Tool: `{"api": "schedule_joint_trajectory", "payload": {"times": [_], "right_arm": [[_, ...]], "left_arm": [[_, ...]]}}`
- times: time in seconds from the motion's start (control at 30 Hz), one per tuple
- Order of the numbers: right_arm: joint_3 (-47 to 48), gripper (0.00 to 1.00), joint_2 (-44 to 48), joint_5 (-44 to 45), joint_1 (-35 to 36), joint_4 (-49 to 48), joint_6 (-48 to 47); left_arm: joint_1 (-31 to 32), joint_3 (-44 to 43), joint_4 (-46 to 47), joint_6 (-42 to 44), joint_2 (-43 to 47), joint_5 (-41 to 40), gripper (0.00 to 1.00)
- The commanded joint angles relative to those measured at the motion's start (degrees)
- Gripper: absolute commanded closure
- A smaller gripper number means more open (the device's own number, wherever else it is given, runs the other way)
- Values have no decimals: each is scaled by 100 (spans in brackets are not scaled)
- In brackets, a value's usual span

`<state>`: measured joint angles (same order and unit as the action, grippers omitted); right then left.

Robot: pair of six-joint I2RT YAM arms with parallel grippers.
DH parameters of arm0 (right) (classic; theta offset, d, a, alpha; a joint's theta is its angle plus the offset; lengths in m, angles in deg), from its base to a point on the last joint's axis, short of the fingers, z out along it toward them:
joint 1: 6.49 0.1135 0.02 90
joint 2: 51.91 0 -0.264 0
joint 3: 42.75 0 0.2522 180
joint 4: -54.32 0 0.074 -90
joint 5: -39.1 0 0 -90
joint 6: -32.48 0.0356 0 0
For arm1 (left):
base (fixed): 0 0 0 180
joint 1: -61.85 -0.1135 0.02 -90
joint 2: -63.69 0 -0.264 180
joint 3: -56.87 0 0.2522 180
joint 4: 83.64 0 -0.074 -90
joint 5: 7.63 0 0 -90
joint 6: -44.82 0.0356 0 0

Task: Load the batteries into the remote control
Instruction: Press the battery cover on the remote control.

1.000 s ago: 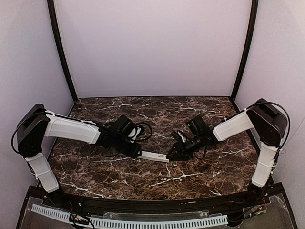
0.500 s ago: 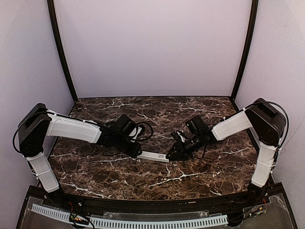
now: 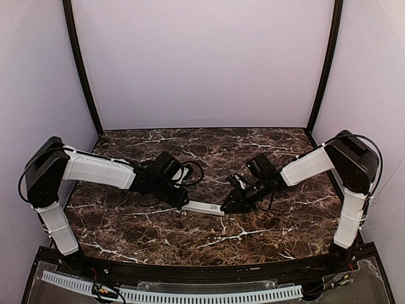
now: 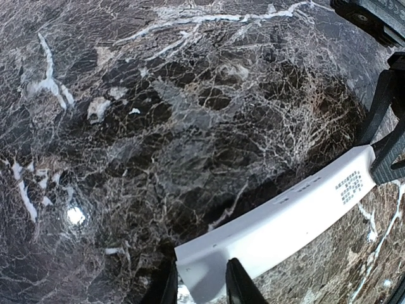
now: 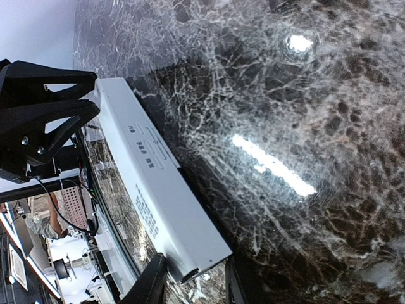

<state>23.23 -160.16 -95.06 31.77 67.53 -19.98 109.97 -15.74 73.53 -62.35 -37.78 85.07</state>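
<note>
We treat the remote control (image 3: pixel 204 207) as a light, rigid plastic bar with smooth, slippery faces, and we take hold of it across its narrow sides near an end. The left gripper (image 4: pixel 201 282) is narrowly parted and clamped on one end, which sits between its fingers. The right gripper (image 5: pixel 190 278) likewise grasps the opposite end. We see no batteries.

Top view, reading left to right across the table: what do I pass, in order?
left arm → left gripper → remote control → right gripper → right arm
</note>
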Motion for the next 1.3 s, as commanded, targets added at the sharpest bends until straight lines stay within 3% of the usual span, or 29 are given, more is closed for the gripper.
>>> {"api": "schedule_joint_trajectory", "payload": {"times": [0.0,0.87,1.27], "right_arm": [[98,69,-119,-14,21,-41,-89],[121,74,-206,56,11,2,-132],[169,75,-206,13,-11,3,-167]], "left_arm": [[22,-65,-266,-11,-68,6,73],[39,-67,-514,-31,41,-411,68],[86,-70,-493,-196,-130,-5,77]]}}
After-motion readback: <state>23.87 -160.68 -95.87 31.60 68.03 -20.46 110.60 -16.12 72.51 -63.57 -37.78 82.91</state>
